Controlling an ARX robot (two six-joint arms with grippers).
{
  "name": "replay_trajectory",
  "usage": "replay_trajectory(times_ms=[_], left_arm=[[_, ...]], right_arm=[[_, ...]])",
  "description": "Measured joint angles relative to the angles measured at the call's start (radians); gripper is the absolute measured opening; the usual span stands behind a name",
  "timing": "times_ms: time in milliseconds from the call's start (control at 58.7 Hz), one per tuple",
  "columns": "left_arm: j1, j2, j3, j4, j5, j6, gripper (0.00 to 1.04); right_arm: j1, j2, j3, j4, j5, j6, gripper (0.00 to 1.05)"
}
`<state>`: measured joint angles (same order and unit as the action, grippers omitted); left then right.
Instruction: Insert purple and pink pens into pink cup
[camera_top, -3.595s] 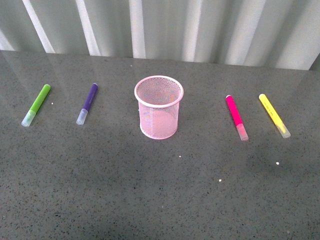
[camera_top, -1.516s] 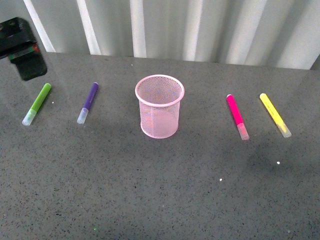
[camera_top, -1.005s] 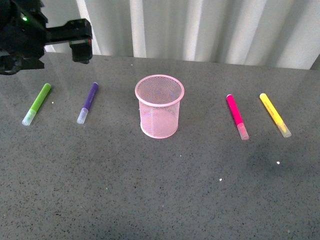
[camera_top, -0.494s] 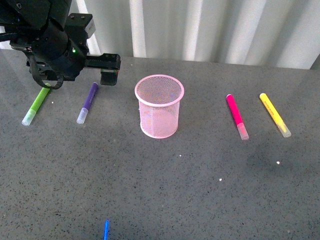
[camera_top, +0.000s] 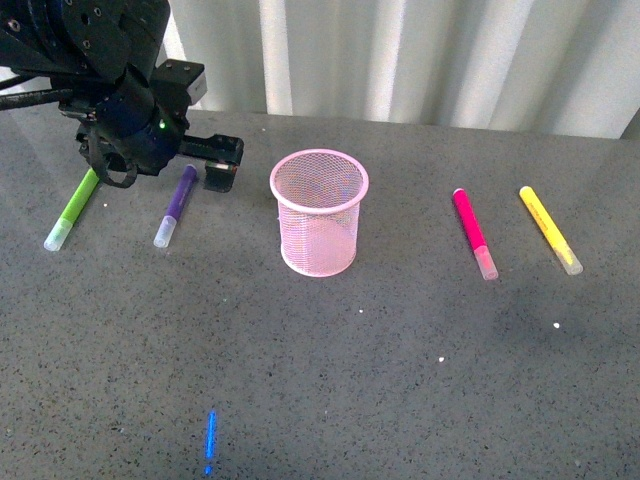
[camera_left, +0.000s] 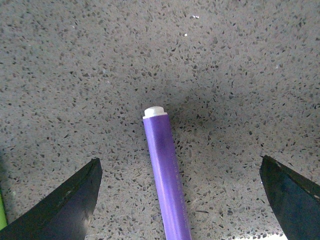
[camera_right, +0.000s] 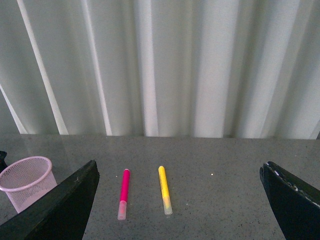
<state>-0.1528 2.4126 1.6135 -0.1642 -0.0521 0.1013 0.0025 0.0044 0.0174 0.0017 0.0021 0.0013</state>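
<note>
On the far left of the grey table (camera_top: 330, 390) lies a green marker (camera_top: 72, 208), and that one is not wanted. Just beside it lies the purple pen (camera_top: 175, 205), flat on the table and well apart from the cup. The left claw (camera_left: 177, 200) hangs right over the far end of this pen. Its two fingers are spread wide, one on each side of the purple barrel, and they do not touch it. I think the job now is to grab this pen. To do it well, the claw should go straight down, keep the pen in the middle of the gap, and squeeze the barrel a bit back from the tip so it does not pop out. It should stay clear of the green marker too. In the middle stands the pink cup (camera_top: 318, 240), upright and with nothing in it. To its right lies the pink pen (camera_top: 472, 233), flat, with a yellow marker (camera_top: 548, 229) near it. The right claw (camera_right: 180, 200) is spread open too, up high and holding nothing.
</note>
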Motion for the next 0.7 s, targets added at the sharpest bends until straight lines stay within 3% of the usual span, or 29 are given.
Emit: replay_trajectory(times_ms=[392, 698], left_arm=[[-0.011, 0.060, 0.072, -0.038, -0.019, -0.002, 0.98], [-0.038, 0.065, 0.072, -0.034, -0.028, -0.027, 0.54]], right_arm=[[0.000, 0.000, 0.000, 0.000, 0.000, 0.000, 0.98], [0.000, 0.000, 0.000, 0.000, 0.000, 0.000, 0.98]])
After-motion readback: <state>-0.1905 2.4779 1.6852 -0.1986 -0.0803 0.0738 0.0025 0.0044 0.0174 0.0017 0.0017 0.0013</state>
